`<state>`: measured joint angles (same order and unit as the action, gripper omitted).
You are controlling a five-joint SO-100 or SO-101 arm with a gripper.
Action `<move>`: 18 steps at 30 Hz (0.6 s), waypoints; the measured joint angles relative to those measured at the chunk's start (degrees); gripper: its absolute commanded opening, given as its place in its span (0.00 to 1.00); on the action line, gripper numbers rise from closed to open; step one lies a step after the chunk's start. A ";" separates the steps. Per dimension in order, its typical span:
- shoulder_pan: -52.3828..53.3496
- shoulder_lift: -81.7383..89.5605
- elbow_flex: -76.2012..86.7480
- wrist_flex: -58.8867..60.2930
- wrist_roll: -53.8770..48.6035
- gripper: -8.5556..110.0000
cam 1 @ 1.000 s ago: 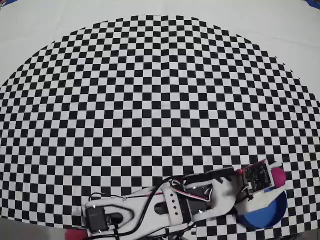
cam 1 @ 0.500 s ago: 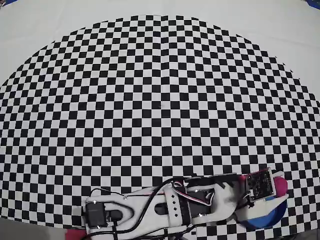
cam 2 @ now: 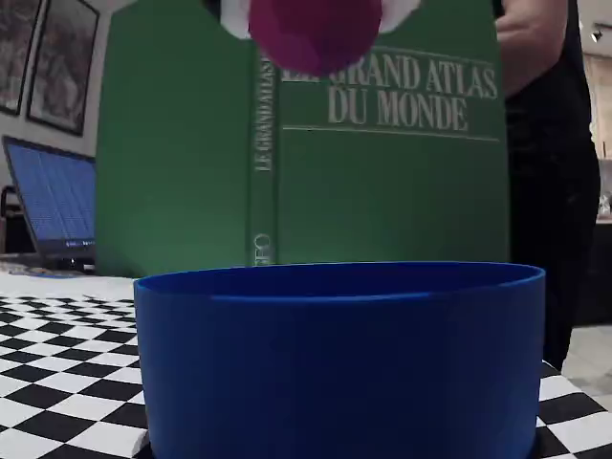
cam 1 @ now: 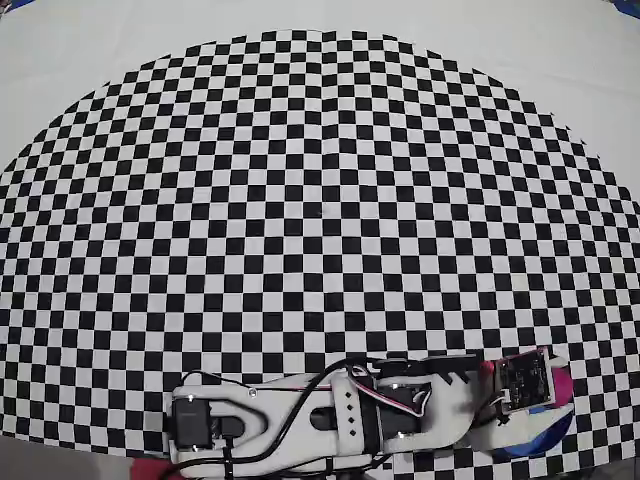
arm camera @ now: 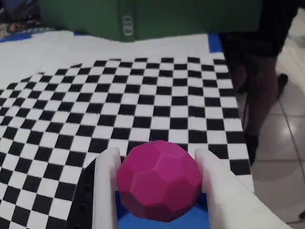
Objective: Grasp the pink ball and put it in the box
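Wrist view is the clearest one: the gripper (arm camera: 159,188) has its two white fingers (arm camera: 106,191) clamped on the ball (arm camera: 158,186), with blue of the box (arm camera: 190,220) showing just under it. Fixed view adds height, ball (cam 2: 314,33) hanging well above the box (cam 2: 339,359), green atlas (cam 2: 382,163) standing behind the box. Overhead mostly hides the box (cam 1: 545,437) under the arm (cam 1: 340,420), only a sliver of ball (cam 1: 562,385) peeking out. Compared to a second ago, the arm covers much more of the box.
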<state>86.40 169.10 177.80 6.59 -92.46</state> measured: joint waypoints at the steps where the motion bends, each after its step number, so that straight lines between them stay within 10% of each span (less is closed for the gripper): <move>1: 0.00 -0.35 0.00 0.00 0.00 0.07; 18: 0.44 -4.48 0.09 0.26 0.00 0.07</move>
<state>86.84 164.62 177.89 6.86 -92.46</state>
